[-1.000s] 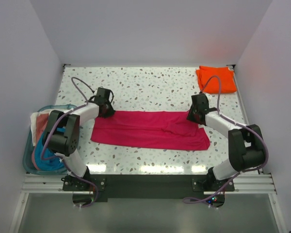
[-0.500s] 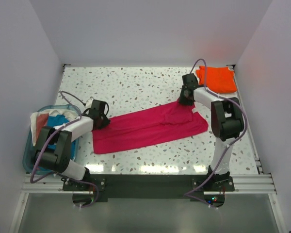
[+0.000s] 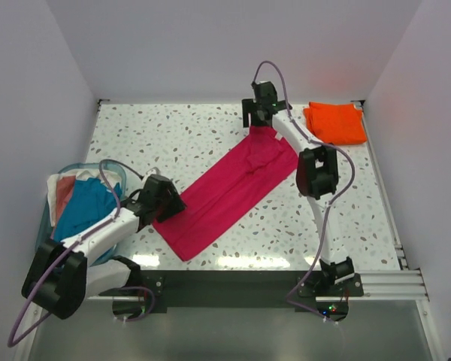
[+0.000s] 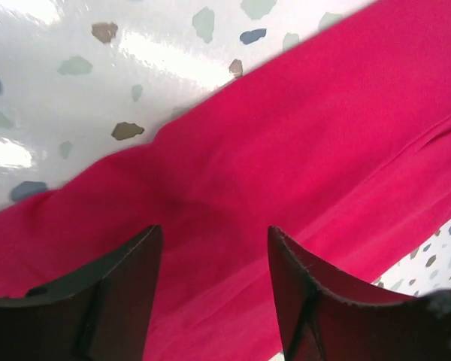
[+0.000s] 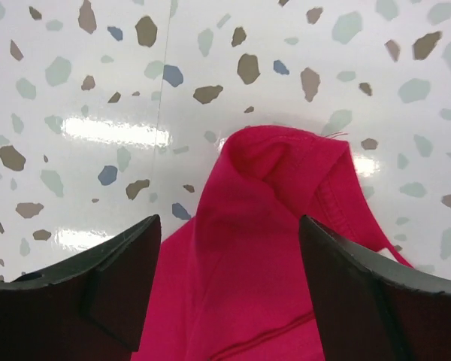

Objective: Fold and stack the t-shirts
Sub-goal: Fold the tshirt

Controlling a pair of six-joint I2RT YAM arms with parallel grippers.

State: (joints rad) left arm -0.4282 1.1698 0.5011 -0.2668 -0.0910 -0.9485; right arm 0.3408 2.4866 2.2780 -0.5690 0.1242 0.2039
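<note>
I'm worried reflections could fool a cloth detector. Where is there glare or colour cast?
Top view: a bright glare strip on the table along its near edge, and the orange shirt tints the wall behind it. Left wrist view: white glare patches on the table beside the pink shirt. Right wrist view: a glare streak left of the shirt's bunched end.

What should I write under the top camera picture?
Left gripper and right gripper at opposite ends of a diagonal pink t-shirt; orange t-shirt folded.

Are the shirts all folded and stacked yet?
Not yet. The orange shirt already lies folded in the far right corner. The pink shirt is a long strip running between the left hand and the right hand. It needs folding small, then stacking with the orange one.
</note>
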